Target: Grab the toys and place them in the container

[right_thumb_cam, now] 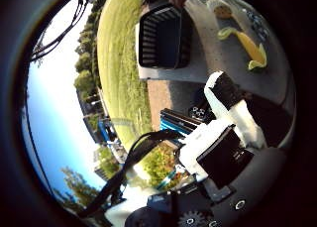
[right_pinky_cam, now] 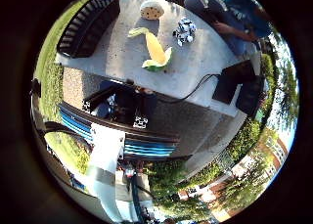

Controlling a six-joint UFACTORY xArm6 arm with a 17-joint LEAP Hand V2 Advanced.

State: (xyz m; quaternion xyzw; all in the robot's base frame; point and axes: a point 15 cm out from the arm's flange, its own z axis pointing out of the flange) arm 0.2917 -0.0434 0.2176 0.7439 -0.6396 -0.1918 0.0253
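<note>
A yellow, banana-shaped toy point(right_pinky_cam: 155, 48) lies on the pale table point(right_pinky_cam: 201, 63). A small black and white toy point(right_pinky_cam: 184, 30) and a round tan toy point(right_pinky_cam: 152, 7) lie beyond it. The black slatted container point(right_thumb_cam: 163, 37) stands at the table's end, with the yellow toy point(right_thumb_cam: 248, 47) beside it. My hand point(right_thumb_cam: 226, 123) is high above the table edge, well away from the toys. Its white and black fingers point(right_pinky_cam: 122, 102) look relaxed and hold nothing.
A person point(right_pinky_cam: 227, 11) sits at the far side of the table. My own blue and black frame stands on the paving below my hand. A dark box point(right_pinky_cam: 240, 82) sits by the table's corner. Grass and trees lie around.
</note>
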